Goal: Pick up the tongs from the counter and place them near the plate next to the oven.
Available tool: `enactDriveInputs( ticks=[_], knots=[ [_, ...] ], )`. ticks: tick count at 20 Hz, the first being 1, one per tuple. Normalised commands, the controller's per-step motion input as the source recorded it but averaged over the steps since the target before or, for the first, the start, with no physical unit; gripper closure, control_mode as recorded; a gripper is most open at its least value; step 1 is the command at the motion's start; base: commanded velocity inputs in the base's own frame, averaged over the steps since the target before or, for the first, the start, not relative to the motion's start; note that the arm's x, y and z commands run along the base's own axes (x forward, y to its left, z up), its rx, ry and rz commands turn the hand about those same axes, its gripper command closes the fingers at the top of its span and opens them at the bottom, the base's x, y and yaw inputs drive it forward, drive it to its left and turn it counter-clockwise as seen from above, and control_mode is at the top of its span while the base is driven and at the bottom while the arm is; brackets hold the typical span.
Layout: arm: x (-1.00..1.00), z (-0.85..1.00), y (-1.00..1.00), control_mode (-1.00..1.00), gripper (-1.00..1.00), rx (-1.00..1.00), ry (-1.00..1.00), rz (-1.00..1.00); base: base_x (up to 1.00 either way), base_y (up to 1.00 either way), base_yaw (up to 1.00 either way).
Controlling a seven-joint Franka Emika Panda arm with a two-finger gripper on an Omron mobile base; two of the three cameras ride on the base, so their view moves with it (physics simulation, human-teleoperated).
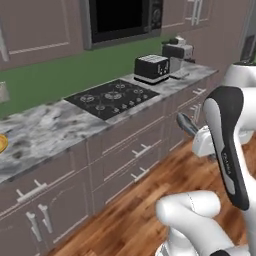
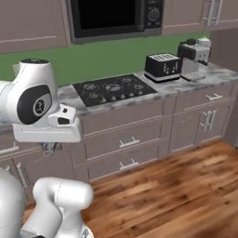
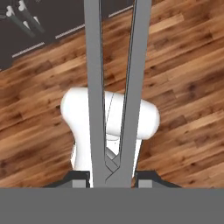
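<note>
Two long grey arms of the tongs [image 3: 114, 87] run up the hand view from their joined end, which sits between my gripper's [image 3: 112, 178] fingertips. The gripper is shut on them above the wooden floor, away from the counter. In the left base view a grey end of the tongs [image 1: 185, 123] sticks out of the hand, in front of the cabinets. The marbled counter [image 1: 47, 131] stretches to the left, and a sliver of the orange-yellow plate [image 1: 2, 143] shows at its far left edge. The oven is out of view.
A black gas cooktop [image 1: 113, 97] is set into the counter, with a black toaster [image 1: 152, 68] and a coffee machine [image 1: 177, 55] to its right. A black microwave [image 1: 125, 20] hangs above. Taupe drawers [image 2: 128, 142] line the front; wooden floor [image 2: 167, 190] lies below.
</note>
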Motion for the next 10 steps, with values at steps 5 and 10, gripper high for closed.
enactDriveInputs(
  ticks=[5,10],
  knots=[
    [0.00,0.00,0.00,1.00,1.00,0.00,0.00,0.00,0.13,0.00,0.51],
    [0.00,0.00,0.00,1.00,1.00,0.00,0.00,0.00,-0.04,0.00,0.77]
  ],
)
